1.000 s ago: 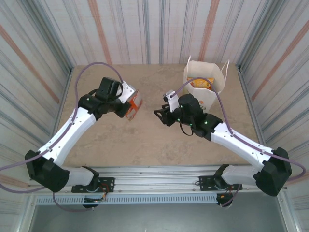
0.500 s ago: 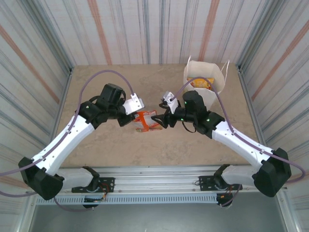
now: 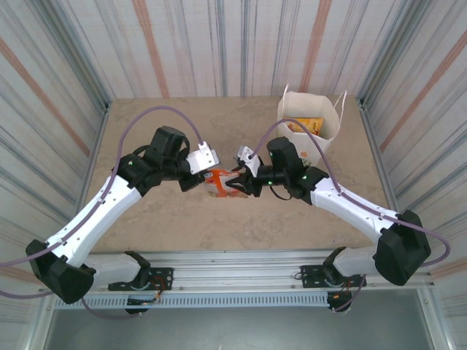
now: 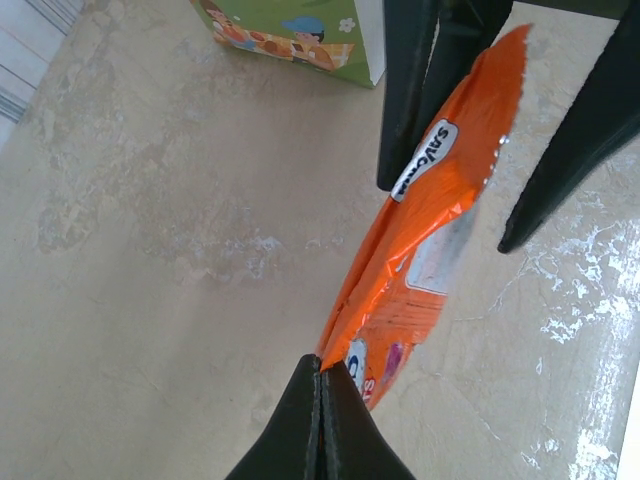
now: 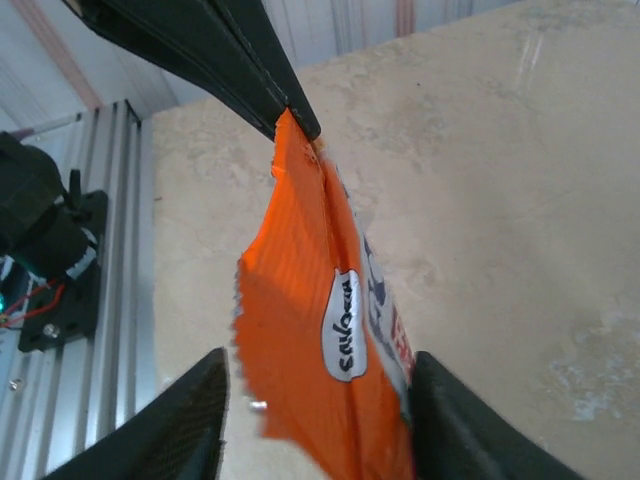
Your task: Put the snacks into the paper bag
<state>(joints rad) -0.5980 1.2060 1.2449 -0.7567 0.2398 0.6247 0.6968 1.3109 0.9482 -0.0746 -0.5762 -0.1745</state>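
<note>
An orange snack packet (image 3: 222, 182) hangs above the table's middle, between both arms. My left gripper (image 3: 207, 177) is shut on one corner of it, and the left wrist view shows the pinch at my left gripper (image 4: 322, 365) with the packet (image 4: 430, 230) stretching away. My right gripper (image 3: 236, 186) straddles the packet's other end. In the right wrist view the packet (image 5: 320, 340) sits between my right gripper (image 5: 318, 375), touching one finger with a gap at the other. The white paper bag (image 3: 325, 146) stands upright at the back right, with a yellow-orange packet (image 3: 306, 125) inside.
Corrugated walls close in the table on three sides. A metal rail (image 3: 233, 262) with the arm bases runs along the near edge. The bag's printed lower part (image 4: 290, 30) is just beyond the right fingers (image 4: 408, 100).
My left arm swung right, carrying the orange packet to the middle. My right gripper moved left to meet it, and its jaws now stand narrower around the packet's free end.
</note>
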